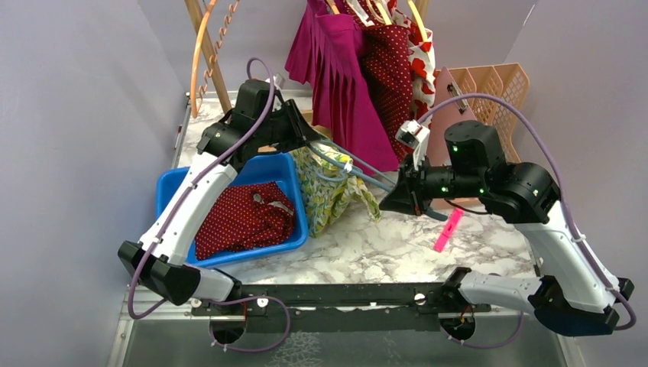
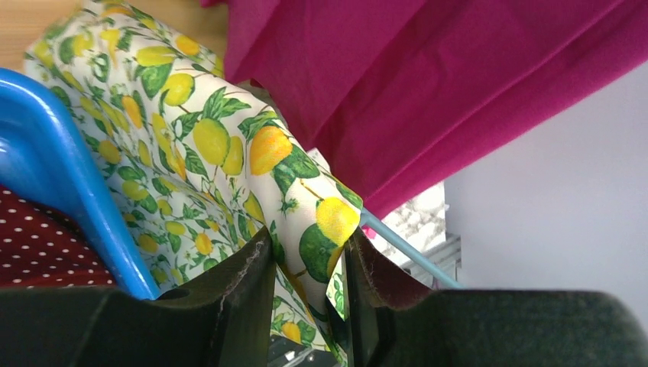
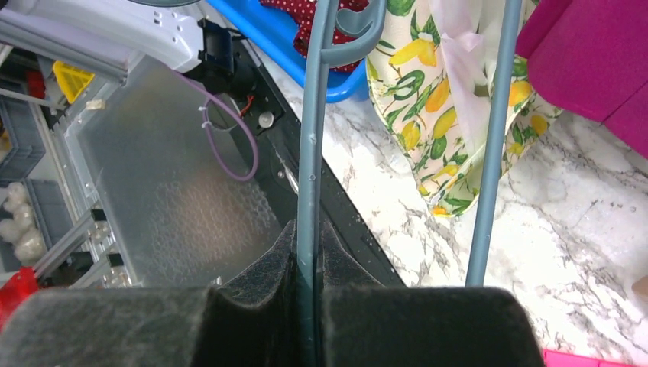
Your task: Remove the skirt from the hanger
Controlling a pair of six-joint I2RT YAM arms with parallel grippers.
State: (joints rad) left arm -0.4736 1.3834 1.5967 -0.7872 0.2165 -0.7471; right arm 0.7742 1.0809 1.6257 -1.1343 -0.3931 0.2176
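Left jaws clenched on lemon skirt [image 1: 328, 195] fold, right jaws clamped on grey hanger [image 3: 308, 153] bar. Skirt mid-counter, on hanger. Blue bin [image 1: 172, 187] rim tight at skirt's 9 o'clock. Three hung garments [image 1: 344, 76] crowding 12. Bare counter [image 1: 382, 245] at 6. One skirt, one hanger, one bin.

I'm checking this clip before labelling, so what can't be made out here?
Top view: where the skirt clips to the hanger, hidden by the left end effector.
Left wrist view: most of the hanger, behind the skirt.
Top view: rack top, cut off by the edge.
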